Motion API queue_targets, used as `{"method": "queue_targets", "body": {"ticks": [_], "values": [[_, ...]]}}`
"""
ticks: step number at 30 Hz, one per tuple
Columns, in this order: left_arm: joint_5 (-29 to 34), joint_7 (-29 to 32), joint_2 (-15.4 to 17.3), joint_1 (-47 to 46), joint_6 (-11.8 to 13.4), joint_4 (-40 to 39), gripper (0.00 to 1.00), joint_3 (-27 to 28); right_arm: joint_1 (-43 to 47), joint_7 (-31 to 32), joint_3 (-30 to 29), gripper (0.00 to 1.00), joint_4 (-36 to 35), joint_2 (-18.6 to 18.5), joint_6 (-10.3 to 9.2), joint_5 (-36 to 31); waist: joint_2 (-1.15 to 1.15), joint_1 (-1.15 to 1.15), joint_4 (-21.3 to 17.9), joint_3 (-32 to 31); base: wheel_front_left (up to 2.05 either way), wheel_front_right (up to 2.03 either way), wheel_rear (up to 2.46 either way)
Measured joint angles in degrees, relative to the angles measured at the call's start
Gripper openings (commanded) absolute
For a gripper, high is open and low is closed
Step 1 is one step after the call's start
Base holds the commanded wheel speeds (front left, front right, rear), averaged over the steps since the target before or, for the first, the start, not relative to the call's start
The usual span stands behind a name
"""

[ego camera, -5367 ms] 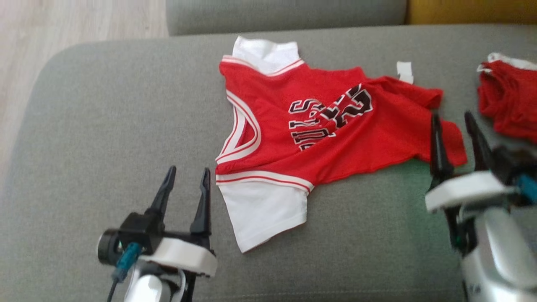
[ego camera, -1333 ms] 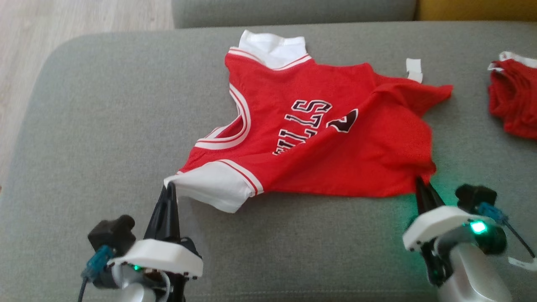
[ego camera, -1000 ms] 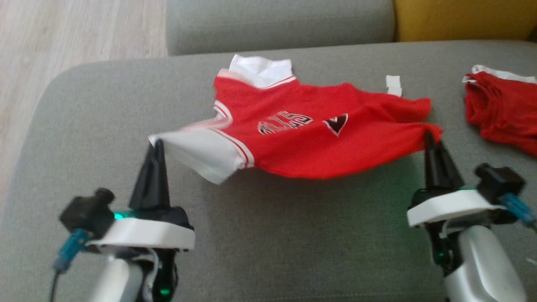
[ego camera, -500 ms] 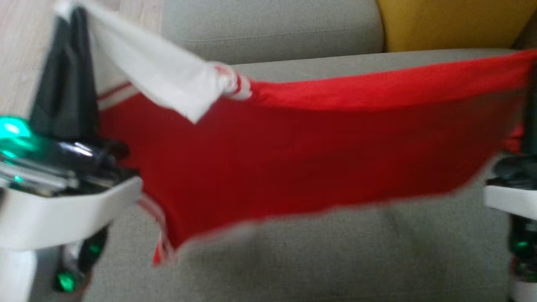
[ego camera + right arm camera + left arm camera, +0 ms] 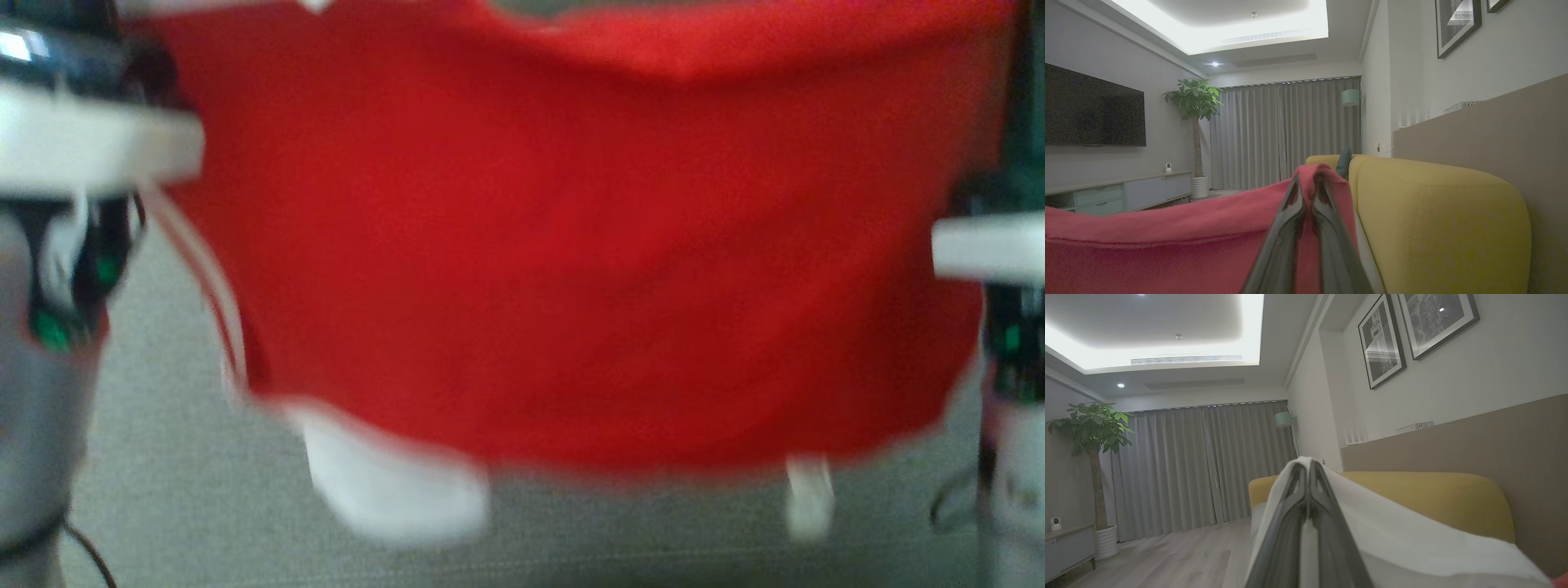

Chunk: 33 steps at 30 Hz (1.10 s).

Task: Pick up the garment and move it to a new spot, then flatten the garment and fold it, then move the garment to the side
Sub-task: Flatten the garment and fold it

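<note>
The left gripper (image 5: 1308,467) is fully closed. Its 2 dark fingers are pressed together on a fold of the white sleeve (image 5: 1412,543), which drapes down both sides of the tips in the left wrist view. The right gripper (image 5: 1308,181) is closed just as tightly, pinching a red corner of the garment (image 5: 571,245) that wraps round its tips in the right wrist view. Both grippers are raised above the sofa.

Between the 2 grips the garment hangs as a broad red sheet, its long axis running left to right across the head view. Its top edge is fairly taut, with a slight sag at the middle. The body of it falls from the grippers towards the grey sofa seat (image 5: 612,539). The other sleeve (image 5: 392,482) and a small white label (image 5: 808,498) dangle at its lower edge. The head view is blurred, so I cannot tell whether that edge touches the seat. A yellow cushion (image 5: 1433,212) lies just right of the right gripper.

Judging from this, the carrying step is in hand. Each arm holds 1 end and the right is nearer the sofa seat. Laying the garment flat at a new spot calls for both to travel together with the span between them unchanged, lest the cloth bunch up.
</note>
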Motion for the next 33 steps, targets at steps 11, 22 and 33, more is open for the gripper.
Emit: {"method": "queue_targets", "body": {"ticks": [11,22,33], "values": [[5.8,-7.4,-4.8,-34.1,-4.0,29.3,0.0,-4.3,-39.6,-10.3,2.0,0.0,34.9,-1.7,0.0,-8.8,0.0,0.01,0.7,10.5,0.0,0.0,0.0],[3.6,-14.9,-13.9,-31.3,-5.8,45.9,0.0,-6.0,-45.6,-19.0,-2.7,0.0,64.2,1.1,0.0,-16.9,0.0,0.01,4.1,19.2,0.0,0.0,0.0],[1.7,-15.2,-16.7,-8.5,-9.3,30.7,0.0,1.2,-36.1,-20.3,-4.7,0.0,64.3,1.8,0.0,-11.2,0.0,0.0,5.3,20.3,0.0,0.0,0.0]]}}
